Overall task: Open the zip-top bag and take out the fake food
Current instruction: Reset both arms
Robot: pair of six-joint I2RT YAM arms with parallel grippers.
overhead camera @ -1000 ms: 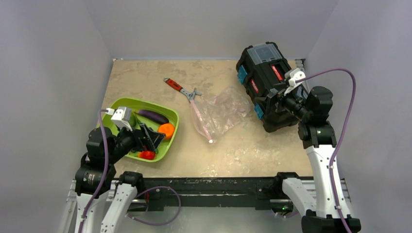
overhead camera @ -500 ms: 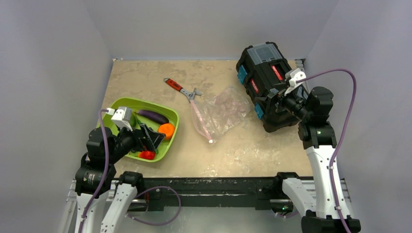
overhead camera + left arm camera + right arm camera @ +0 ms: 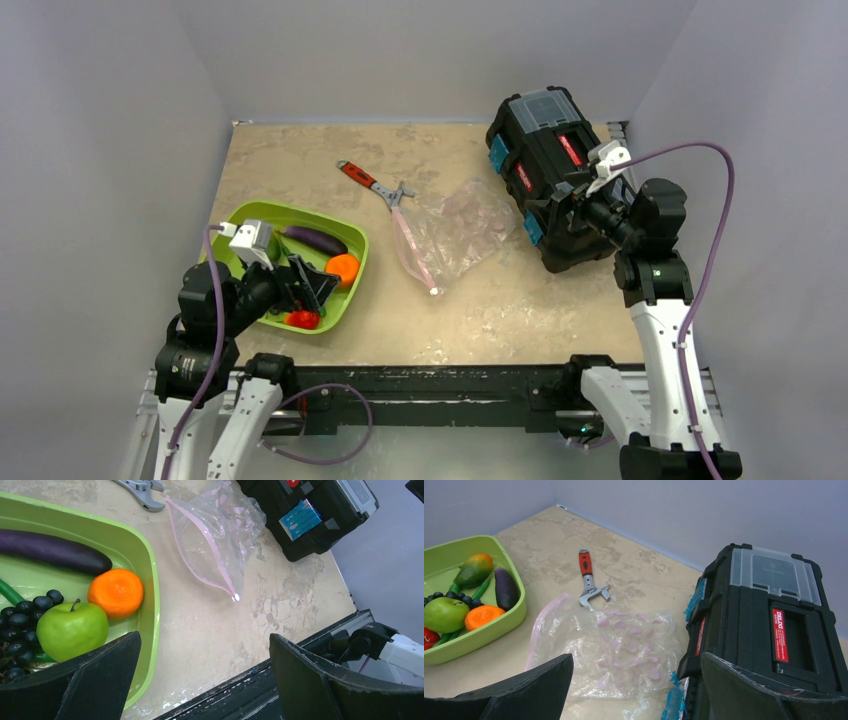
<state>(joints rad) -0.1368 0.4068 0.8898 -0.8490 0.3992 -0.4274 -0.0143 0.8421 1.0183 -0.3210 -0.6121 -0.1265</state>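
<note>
The zip-top bag (image 3: 458, 232) lies flat mid-table, its pink zip strip (image 3: 412, 250) along the left edge; no food shows inside it, only pink prints (image 3: 624, 647). The fake food lies in the green tray (image 3: 262, 212): purple eggplant (image 3: 52, 552), orange (image 3: 116, 592), green apple (image 3: 72, 629), dark grapes (image 3: 25, 614), a red piece (image 3: 302, 319). My left gripper (image 3: 312, 286) hangs open over the tray's near right corner, holding nothing. My right gripper (image 3: 636, 662) stands open to the right of the bag, at the toolbox, also holding nothing.
A black toolbox (image 3: 548, 170) stands at the back right, touching the bag's right edge. A red-handled wrench (image 3: 374, 183) lies just behind the bag. Grey walls enclose the table on three sides; the black rail (image 3: 280, 685) runs along the near edge.
</note>
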